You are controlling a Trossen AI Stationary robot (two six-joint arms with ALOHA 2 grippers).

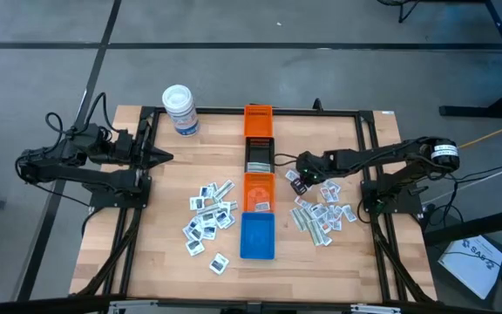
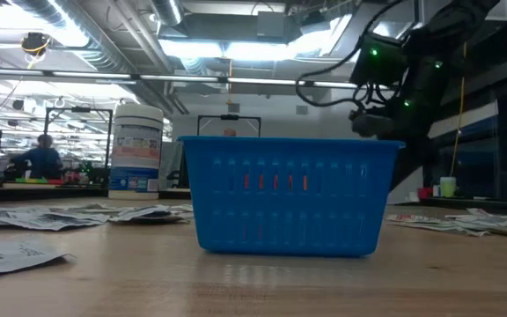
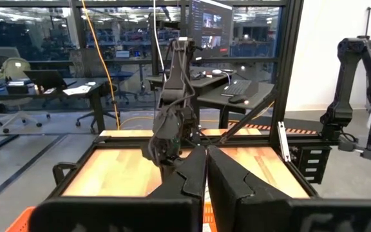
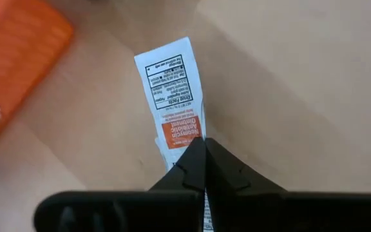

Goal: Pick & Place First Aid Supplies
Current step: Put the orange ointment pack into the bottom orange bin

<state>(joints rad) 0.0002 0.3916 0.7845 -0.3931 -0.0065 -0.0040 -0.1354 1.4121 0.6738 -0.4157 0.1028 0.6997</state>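
The right tool (image 4: 204,149) is clenched on one white ointment packet (image 4: 172,96), holding it by its end above the worktop (image 4: 314,77), beside the orange bin (image 4: 15,71). The grip is thin, so the packet may slip out. The left tool (image 3: 206,169) waits clenched, grasping nothing, at the left edge.

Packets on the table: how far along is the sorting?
Early. Some packets are in the bins: the blue bin looks empty, but the black bin and the lower orange bin hold packets. In hand: the right gripper is shut on a white ointment packet beside the orange bin. The left gripper waits shut at the table's left. Left: both packet piles.
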